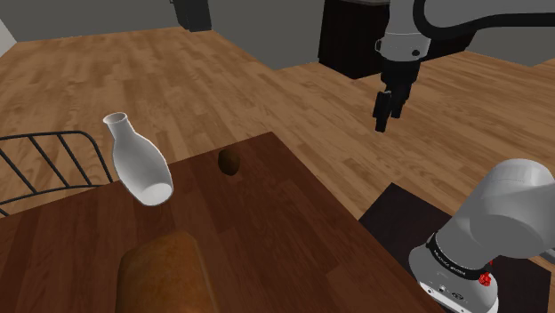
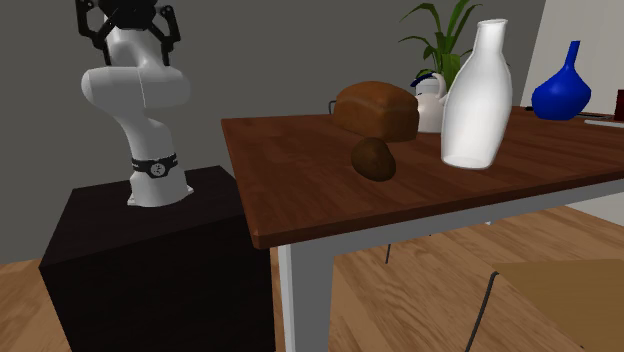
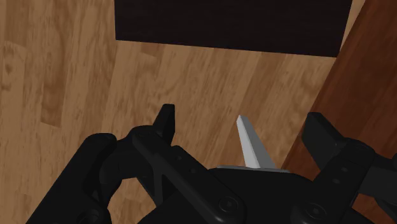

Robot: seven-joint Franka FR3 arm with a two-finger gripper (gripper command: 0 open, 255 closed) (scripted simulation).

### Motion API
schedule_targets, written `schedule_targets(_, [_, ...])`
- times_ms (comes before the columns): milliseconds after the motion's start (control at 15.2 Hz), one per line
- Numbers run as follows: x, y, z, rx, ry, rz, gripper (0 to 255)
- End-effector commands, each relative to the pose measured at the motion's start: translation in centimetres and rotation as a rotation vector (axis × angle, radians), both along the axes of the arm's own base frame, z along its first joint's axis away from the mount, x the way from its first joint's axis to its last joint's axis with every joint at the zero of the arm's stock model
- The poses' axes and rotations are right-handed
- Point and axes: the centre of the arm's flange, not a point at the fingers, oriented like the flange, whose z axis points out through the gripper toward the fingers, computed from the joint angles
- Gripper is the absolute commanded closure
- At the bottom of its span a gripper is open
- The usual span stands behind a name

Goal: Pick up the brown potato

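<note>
Shoulder view: the gripper [image 1: 386, 111] is hanging over the floor beyond the table [image 1: 293, 222], well apart from the brown potato [image 1: 229, 162]. The potato is lying near the table's far edge, beside a white vase [image 1: 138, 162].
Second exterior view: the potato is sitting apart from the bread loaf [image 2: 377, 108], probably leaving room for a descent from above.
Wrist view: the fingers [image 3: 167, 121] are standing spread with nothing between them, apparently readied for the grasp.

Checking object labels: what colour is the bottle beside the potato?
The bottle is plain white, clearest in the second exterior view.
</note>
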Motion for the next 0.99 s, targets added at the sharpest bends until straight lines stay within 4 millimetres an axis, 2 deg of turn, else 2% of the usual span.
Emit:
schedule_targets(0, [0.0, 0.0, 0.0, 0.000, 0.000, 0.000, 0])
schedule_targets(924, [13.5, 12.1, -4.6, 0.025, 0.055, -0.088, 0])
